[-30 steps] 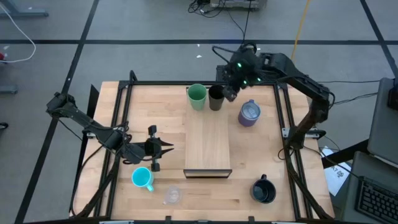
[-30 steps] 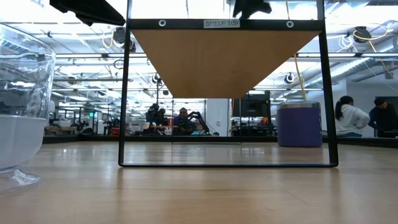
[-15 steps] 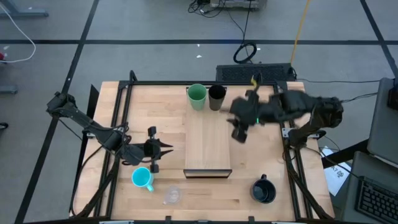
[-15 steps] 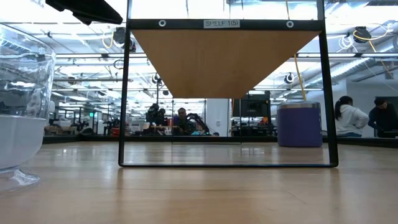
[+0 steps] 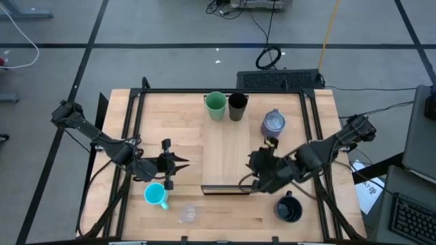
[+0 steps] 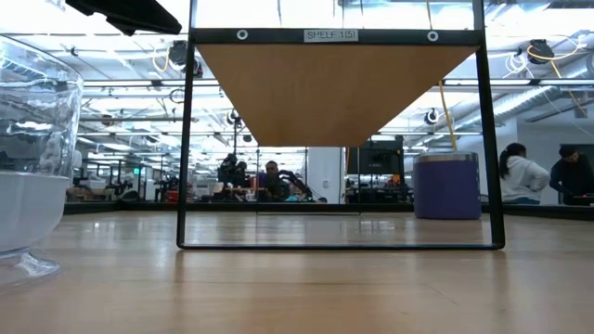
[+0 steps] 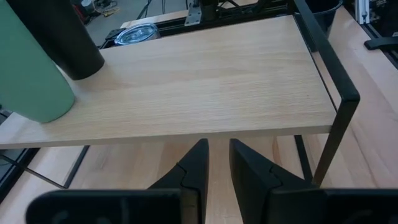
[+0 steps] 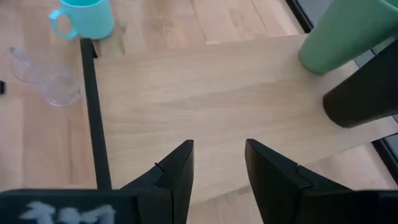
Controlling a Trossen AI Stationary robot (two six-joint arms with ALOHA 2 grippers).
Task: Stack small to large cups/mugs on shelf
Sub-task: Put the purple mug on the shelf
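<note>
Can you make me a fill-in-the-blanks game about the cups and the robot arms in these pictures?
1. The green cup stands on the shelf right beside the ____ tumbler.
2. The clear glass sits on the table next to the ____ mug.
3. The lavender mug stands ____ the shelf.
4. The right gripper, fingers apart, holds ____.

Missing words: black; cyan; off; nothing

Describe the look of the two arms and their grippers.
Both arms are dark, slim and jointed, with black cables along them. The left gripper and right gripper each have two black, wedge-shaped fingers. A small yellow mark shows on the right arm near the wrist.
</note>
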